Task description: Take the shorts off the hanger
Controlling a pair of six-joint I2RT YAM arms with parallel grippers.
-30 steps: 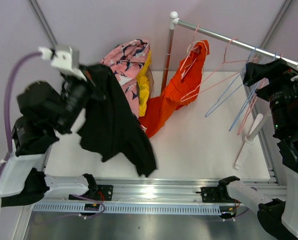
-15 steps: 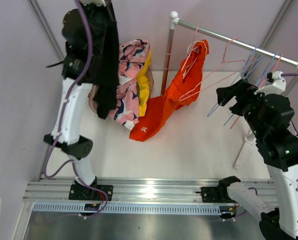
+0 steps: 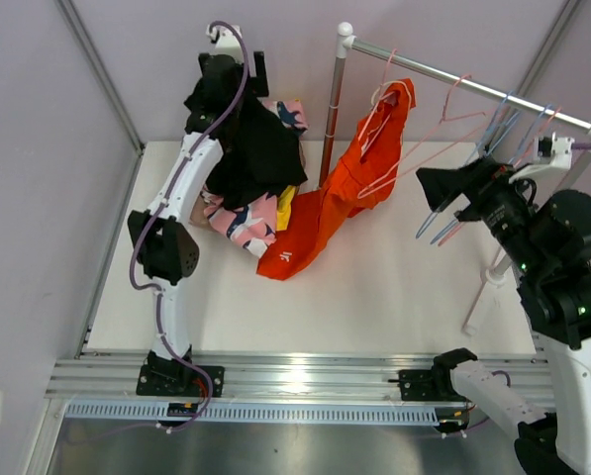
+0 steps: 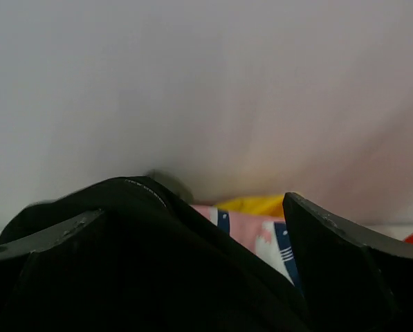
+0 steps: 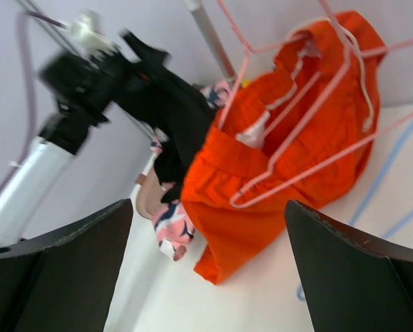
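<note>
The orange shorts (image 3: 369,173) are hanging on a pink hanger (image 5: 349,66) near the left end of the rail (image 3: 453,77). Their waist is sitting up in the hanger and their lower part is trailing down and left onto the table (image 3: 394,297). They are the only 1 of the shorts hanging on a hanger.

Just to their left, past the rail's upright post (image 3: 334,119), 3 other pairs are lying in a heap at the far left of the table. The black shorts (image 3: 260,148) are lying on top. The pink patterned shorts (image 3: 244,223) are showing beneath them on the near side. The yellow shorts (image 3: 285,206) are peeking out at the right edge of the heap, next to the orange cloth.

The left gripper (image 4: 192,207) is reaching to the far side over this heap. Its 2 fingers are standing wide apart, and the black cloth is bulging up between and below them. The wrist view is not showing whether either finger is pressing on it.

The right gripper (image 3: 434,193) is hovering to the right of the orange shorts, well apart from them and pointing toward them. Its 2 fingers are spread wide, gripping nothing.
</note>
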